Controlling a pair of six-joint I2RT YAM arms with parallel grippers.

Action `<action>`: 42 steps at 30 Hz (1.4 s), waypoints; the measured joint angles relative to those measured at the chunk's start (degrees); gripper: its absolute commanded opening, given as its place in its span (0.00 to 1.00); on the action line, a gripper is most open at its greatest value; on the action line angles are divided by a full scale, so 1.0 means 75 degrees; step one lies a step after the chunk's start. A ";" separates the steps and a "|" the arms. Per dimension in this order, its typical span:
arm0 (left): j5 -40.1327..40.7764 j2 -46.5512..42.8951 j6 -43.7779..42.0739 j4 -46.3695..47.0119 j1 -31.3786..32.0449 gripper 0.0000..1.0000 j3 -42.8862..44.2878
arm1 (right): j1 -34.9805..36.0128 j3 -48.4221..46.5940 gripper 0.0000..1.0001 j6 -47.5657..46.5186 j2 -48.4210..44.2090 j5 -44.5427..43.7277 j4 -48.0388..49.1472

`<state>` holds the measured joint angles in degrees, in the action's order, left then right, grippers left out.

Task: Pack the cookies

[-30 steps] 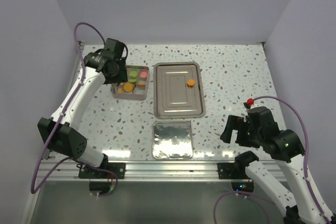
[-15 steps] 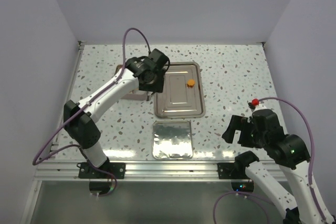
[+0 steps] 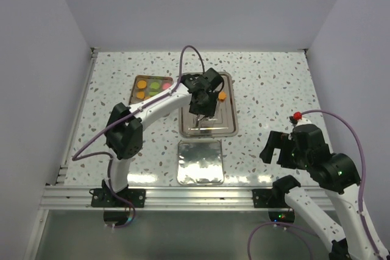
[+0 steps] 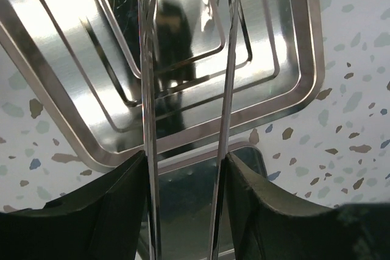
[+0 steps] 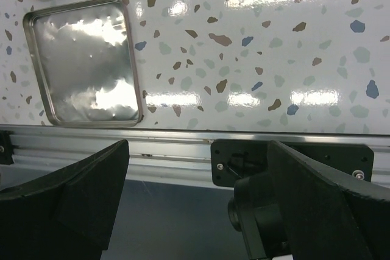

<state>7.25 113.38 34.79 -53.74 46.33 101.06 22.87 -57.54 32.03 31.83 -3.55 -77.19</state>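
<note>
Several cookies, orange, green and pink, lie in a small box at the back left. One orange cookie lies on the large steel tray. My left gripper is over that tray, left of the orange cookie, shut on metal tongs. In the left wrist view my gripper holds the tongs' two blades above the tray; the tips run out of the top of the picture and no cookie shows there. My right gripper is open and empty, and hangs over the table's right side.
A small square steel tray lies in front of the large one; it also shows in the right wrist view. The aluminium rail runs along the front edge. White walls close in the left, back and right sides.
My left arm has swung right from the cookie box to over the large tray, which uncovers the box. The right arm has barely moved.
</note>
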 measured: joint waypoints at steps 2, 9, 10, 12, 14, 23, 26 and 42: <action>-0.0085 0.0262 0.0000 0.0044 0.0015 0.56 0.0280 | 0.0000 -0.0012 0.99 -0.0032 0.0064 -0.0038 0.0000; -0.0175 0.1072 -0.0047 0.0000 0.0015 0.56 0.1425 | 0.0003 -0.0047 0.99 -0.0184 0.0251 -0.0204 0.0000; -0.0175 0.1198 -0.0058 -0.0009 0.0015 0.56 0.1594 | 0.0000 -0.0050 0.99 -0.0201 0.0259 -0.0210 0.0000; -0.0175 0.1416 -0.0070 -0.0035 0.0015 0.56 0.1845 | 0.0000 -0.0052 0.99 -0.0236 0.0277 -0.0236 0.0000; -0.0175 0.1600 -0.0070 -0.0070 0.0015 0.56 0.2020 | 0.0000 -0.0070 0.99 -0.0283 0.0309 -0.0265 0.0000; -0.0166 0.2314 -0.0152 -0.0402 0.0015 0.44 0.2760 | 0.0003 -0.0114 0.99 -0.0452 0.0414 -0.0399 0.0000; -0.0160 0.2328 -0.0187 -0.0539 0.0015 0.37 0.2841 | 0.0000 -0.0119 0.99 -0.0490 0.0414 -0.0402 0.0000; 0.0233 0.1746 -0.0239 -0.1221 -0.0379 0.36 0.3112 | 0.0000 -0.0131 0.99 -0.0536 0.0405 -0.0391 0.0000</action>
<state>8.99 126.48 32.99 -62.89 43.48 124.40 22.87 -58.52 28.01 34.87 -6.48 -77.19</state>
